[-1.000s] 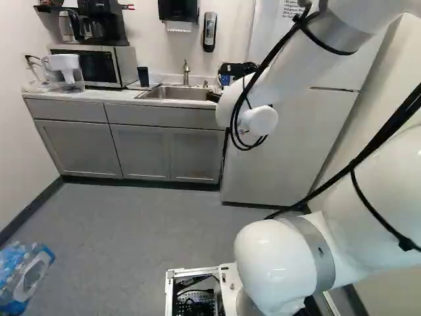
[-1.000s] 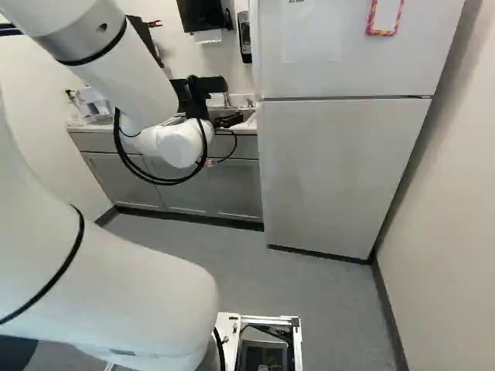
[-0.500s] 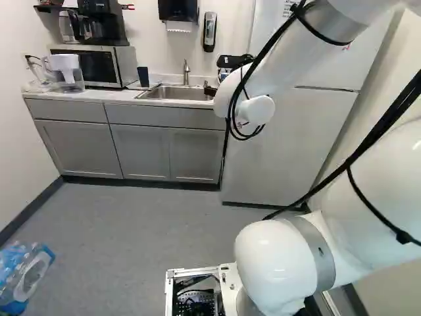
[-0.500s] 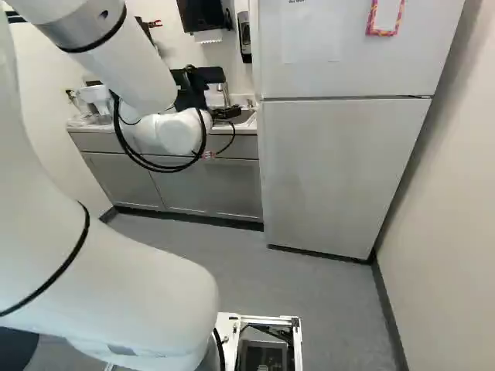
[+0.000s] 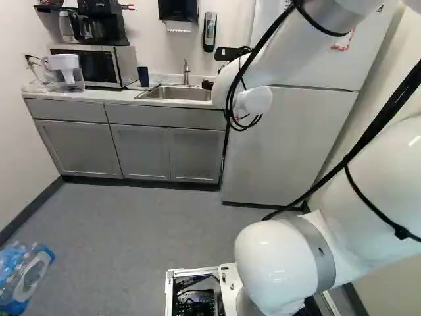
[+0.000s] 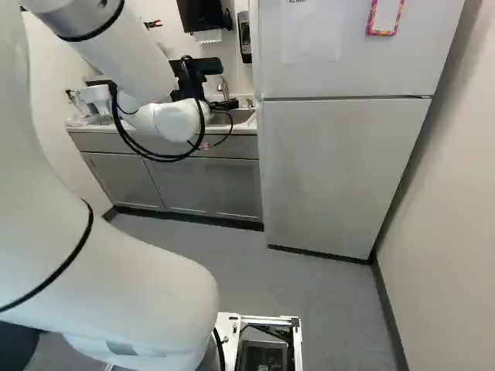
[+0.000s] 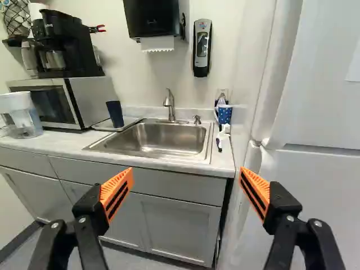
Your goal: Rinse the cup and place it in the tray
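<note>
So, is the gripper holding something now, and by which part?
Nothing is held: the gripper stands open, with only air between its orange pads.

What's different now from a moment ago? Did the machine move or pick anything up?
The far end of the arm has risen in both base views, carrying the gripper up with it. No grasp shows: the gripper is open now, with nothing held between its fingers. The base has not moved, and the dark cup, sink and microwave are where they were.
</note>
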### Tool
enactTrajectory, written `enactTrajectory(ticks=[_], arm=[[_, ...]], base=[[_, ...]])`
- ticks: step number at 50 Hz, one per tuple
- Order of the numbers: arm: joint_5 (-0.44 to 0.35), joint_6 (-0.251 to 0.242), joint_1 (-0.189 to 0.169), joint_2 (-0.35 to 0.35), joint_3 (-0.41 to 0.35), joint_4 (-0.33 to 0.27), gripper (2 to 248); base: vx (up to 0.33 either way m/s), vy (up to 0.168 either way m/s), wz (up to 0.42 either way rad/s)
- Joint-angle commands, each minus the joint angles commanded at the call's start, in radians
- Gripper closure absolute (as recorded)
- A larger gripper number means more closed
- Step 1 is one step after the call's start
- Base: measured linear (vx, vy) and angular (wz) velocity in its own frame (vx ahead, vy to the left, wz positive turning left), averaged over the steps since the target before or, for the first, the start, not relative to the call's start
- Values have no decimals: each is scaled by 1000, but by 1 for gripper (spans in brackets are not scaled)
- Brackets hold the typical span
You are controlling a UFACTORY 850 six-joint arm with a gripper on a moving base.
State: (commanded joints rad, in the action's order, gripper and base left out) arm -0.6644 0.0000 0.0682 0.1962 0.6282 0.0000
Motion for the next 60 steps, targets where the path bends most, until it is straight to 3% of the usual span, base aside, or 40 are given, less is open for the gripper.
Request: enactTrajectory(ticks=[43,60], arm=[[118,0,26,-20,109,0,3],[130,0,34,-35,130,0,3]], base=[[0,0,0],[0,0,0]])
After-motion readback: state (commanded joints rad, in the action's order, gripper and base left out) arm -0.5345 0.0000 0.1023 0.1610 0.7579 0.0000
